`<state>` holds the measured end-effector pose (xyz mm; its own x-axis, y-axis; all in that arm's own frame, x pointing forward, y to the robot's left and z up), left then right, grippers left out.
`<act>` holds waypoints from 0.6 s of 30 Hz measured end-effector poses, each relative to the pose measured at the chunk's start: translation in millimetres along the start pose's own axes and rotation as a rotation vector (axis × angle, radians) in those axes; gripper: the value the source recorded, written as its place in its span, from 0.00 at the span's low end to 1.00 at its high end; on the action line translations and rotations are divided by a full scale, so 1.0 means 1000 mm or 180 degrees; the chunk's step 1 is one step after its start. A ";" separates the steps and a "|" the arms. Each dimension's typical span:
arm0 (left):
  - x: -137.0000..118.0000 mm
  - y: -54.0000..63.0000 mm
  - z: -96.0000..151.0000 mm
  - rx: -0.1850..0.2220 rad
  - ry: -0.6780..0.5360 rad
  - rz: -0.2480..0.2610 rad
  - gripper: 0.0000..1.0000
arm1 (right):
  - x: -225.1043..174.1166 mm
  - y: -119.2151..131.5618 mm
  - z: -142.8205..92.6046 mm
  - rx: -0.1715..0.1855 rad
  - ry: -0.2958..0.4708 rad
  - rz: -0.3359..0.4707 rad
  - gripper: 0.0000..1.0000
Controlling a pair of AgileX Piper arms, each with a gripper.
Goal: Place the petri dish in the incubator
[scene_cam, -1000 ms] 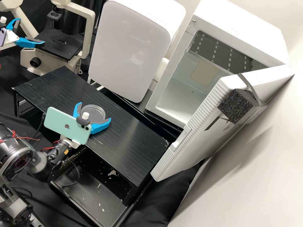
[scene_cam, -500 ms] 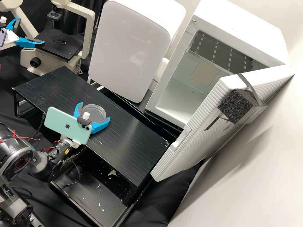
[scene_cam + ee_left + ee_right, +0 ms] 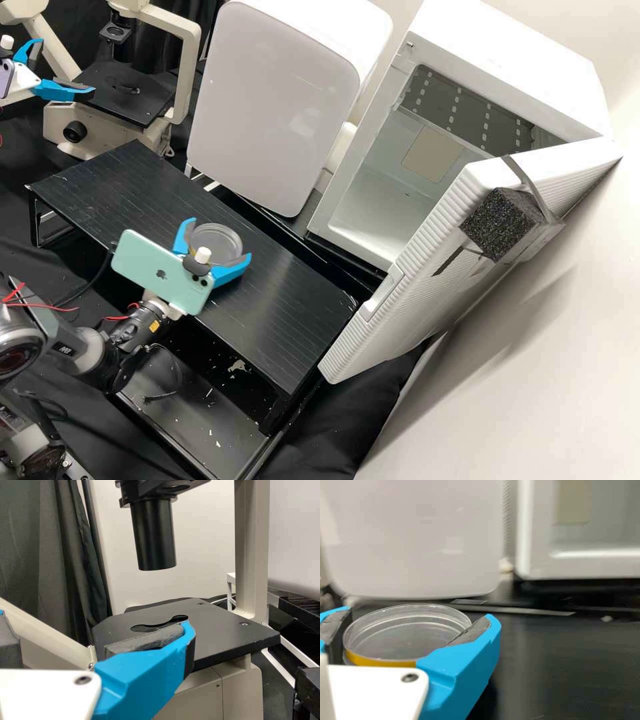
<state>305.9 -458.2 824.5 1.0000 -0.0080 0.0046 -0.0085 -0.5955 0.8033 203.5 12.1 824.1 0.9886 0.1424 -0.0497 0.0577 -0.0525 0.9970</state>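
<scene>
Behind the black stand on my bench stand two white boxes: a closed one, and beside it the one I take for the incubator, its ribbed door swung wide, a dark foam block strapped to it.

What has just changed is my right gripper: over the last half second it has slid along the stand toward the door side, after barely shifting in the half second before, and the petri dish has come with it. That tells me the grip is carrying – the two blue fingers pinch the dish by its sides, and it sits level between them. How high it rides over the stand I can't tell. It is well short of the incubator.

So I judge the pick done and the carry begun. Next I would want to lift enough to clear the incubator's lower lip, then pass in between door and frame. The dish looks smooth, so a knock there could tilt or slip it.

My left gripper is empty and spread, over by the microscope's black stage – its pose matches the earlier pictures, and I see no job for it here.
</scene>
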 end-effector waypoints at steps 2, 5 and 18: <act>0.000 0.000 0.000 0.0000 0.0000 0.0000 1.00 | 0.002 0.012 0.003 -0.0004 -0.0045 0.0167 0.00; 0.000 0.000 0.000 0.0000 0.0000 0.0000 1.00 | 0.007 0.032 0.010 -0.0062 -0.0118 0.0410 0.00; 0.000 0.000 0.000 0.0000 0.0000 0.0000 1.00 | 0.056 0.101 0.054 -0.0205 -0.0462 0.1259 0.00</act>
<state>305.9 -458.2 824.5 1.0000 -0.0080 0.0046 -0.0085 -0.5955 0.8033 272.6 -38.2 918.3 0.9424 -0.0173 0.3340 -0.3342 -0.0125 0.9424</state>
